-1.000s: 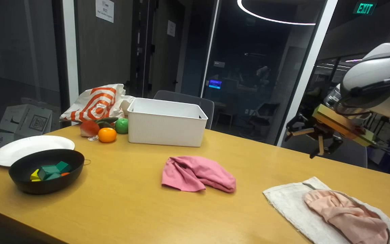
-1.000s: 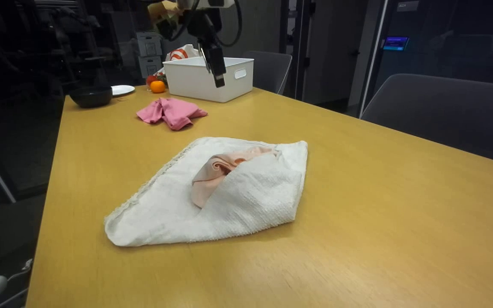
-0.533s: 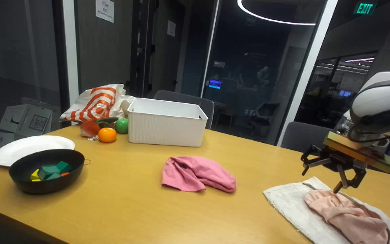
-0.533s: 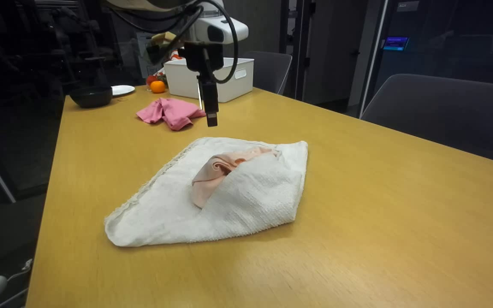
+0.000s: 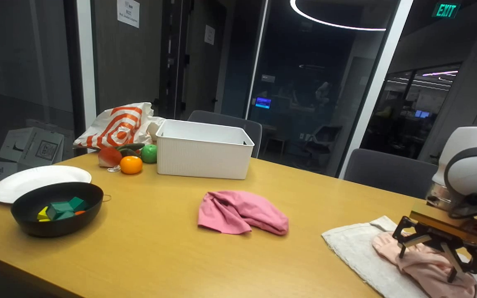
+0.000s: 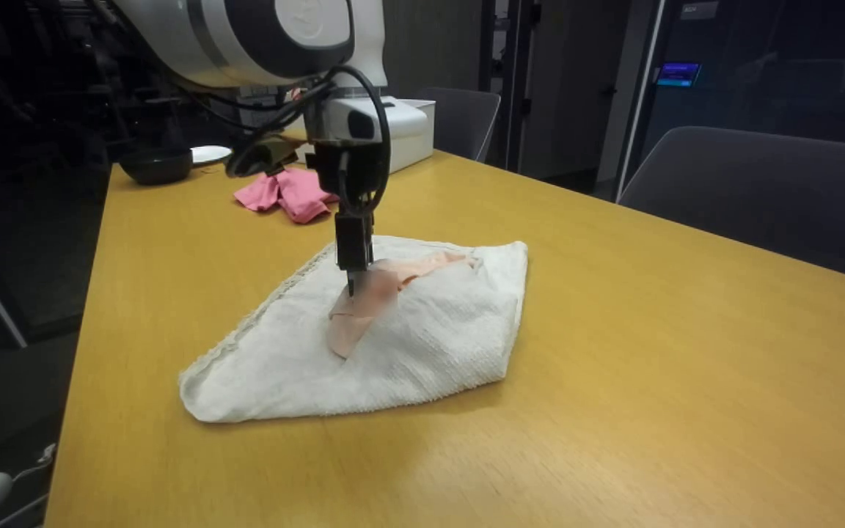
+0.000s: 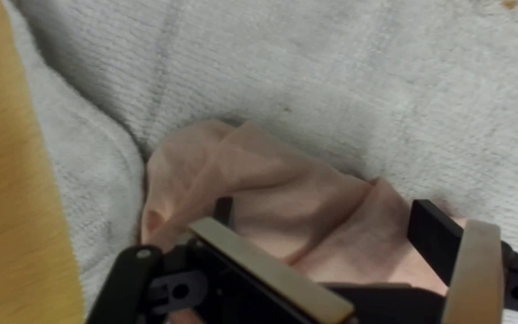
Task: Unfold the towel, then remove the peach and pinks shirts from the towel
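The white towel (image 5: pixel 352 244) lies on the table with one side folded over; it also shows in an exterior view (image 6: pixel 444 337) and the wrist view (image 7: pixel 331 72). The peach shirt (image 5: pixel 414 269) lies crumpled on it, partly under the fold (image 6: pixel 353 330). The pink shirt (image 5: pixel 242 213) lies crumpled on bare table, apart from the towel. My gripper (image 5: pixel 427 265) is open and points down at the peach shirt. In the wrist view its fingertips (image 7: pixel 324 218) stand apart with peach cloth (image 7: pixel 263 166) between them. I cannot tell whether they touch it.
A white bin (image 5: pixel 203 155) stands at the back, beside an orange fruit (image 5: pixel 131 165), a green fruit (image 5: pixel 149 153) and a plastic bag (image 5: pixel 118 128). A black bowl with blocks (image 5: pixel 52 227) and a white plate (image 5: pixel 23 178) are at the far end. Chairs (image 6: pixel 767 198) line one side.
My gripper has come down from high above the table to the peach shirt, fingers staying open. The towel and both shirts have not visibly moved.
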You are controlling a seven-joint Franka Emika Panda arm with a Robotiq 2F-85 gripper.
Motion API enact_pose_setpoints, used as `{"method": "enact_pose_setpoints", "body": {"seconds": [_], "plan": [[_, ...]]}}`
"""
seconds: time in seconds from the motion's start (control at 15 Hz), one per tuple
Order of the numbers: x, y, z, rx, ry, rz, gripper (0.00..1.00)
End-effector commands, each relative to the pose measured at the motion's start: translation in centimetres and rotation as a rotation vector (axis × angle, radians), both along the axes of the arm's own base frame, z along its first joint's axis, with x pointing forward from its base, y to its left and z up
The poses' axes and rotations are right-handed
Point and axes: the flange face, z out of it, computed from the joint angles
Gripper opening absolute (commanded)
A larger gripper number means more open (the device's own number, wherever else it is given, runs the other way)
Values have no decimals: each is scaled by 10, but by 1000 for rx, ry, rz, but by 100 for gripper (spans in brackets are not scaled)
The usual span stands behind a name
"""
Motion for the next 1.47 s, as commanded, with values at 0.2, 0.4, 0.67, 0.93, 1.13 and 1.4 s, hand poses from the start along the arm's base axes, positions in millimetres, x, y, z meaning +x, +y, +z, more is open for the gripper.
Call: {"method": "enact_pose_setpoints", "body": {"seconds": [0.2, 0.4, 0.67, 0.93, 1.13, 1.4], "plan": [[-20, -8, -20, -33, 19, -53, 66], [-19, -7, -20, -32, 11, -64, 42], [-17, -7, -13, -48, -12, -68, 12], [-12, -10, 22, -148, -71, -39, 8], [-4, -11, 64, -256, -160, -4, 9], [13, 2, 136, -349, -358, 59, 9]]}}
